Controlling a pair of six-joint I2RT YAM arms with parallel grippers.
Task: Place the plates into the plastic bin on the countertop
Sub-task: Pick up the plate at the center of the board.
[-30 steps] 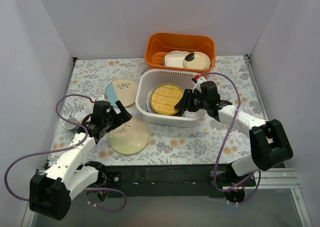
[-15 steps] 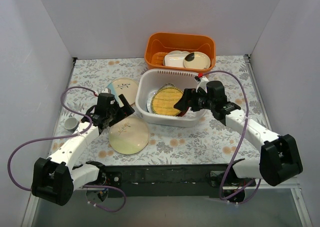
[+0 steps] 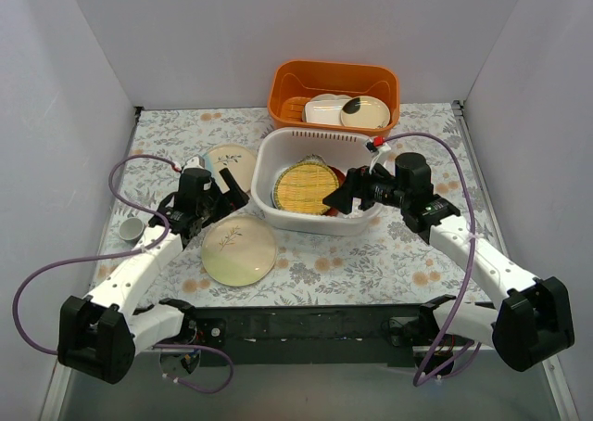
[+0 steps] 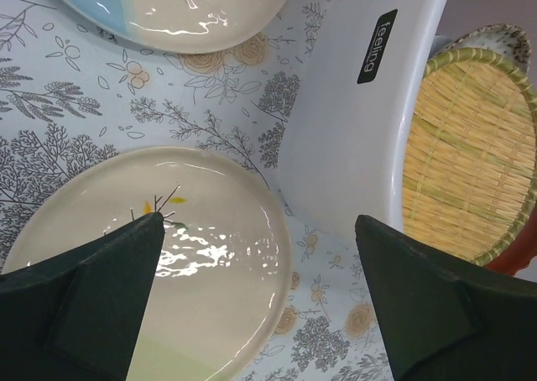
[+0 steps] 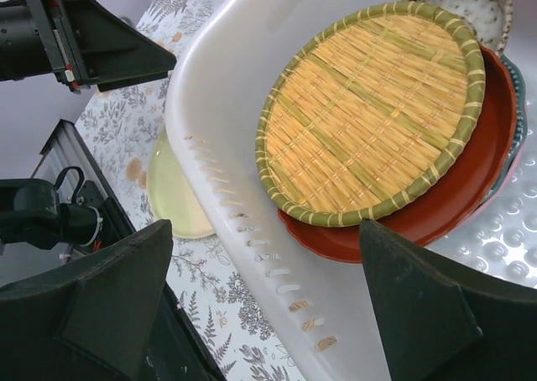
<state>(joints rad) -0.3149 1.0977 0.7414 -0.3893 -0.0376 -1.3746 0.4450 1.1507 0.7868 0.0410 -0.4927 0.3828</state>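
While both grippers gape wide and hold nothing, a stack of plates lies in the plastic bin (image 3: 315, 224).
From above, the left gripper (image 3: 230, 199) hangs over the leaf-printed cloth worktop (image 3: 371, 254) at centre left, between a glossy cream sprig plate (image 3: 239, 250) and a cream-and-blue plate (image 3: 227, 164). The right gripper (image 3: 341, 195) hangs over the right part of the round-cornered white bin, with the yellow woven plate (image 3: 308, 187) uppermost inside. In the left wrist view, the sprig plate fills the lower left and the smooth bin wall rises at right. In the right wrist view, the woven plate overlaps a red plate (image 5: 470, 188) beside slotted perforations (image 5: 270, 272).
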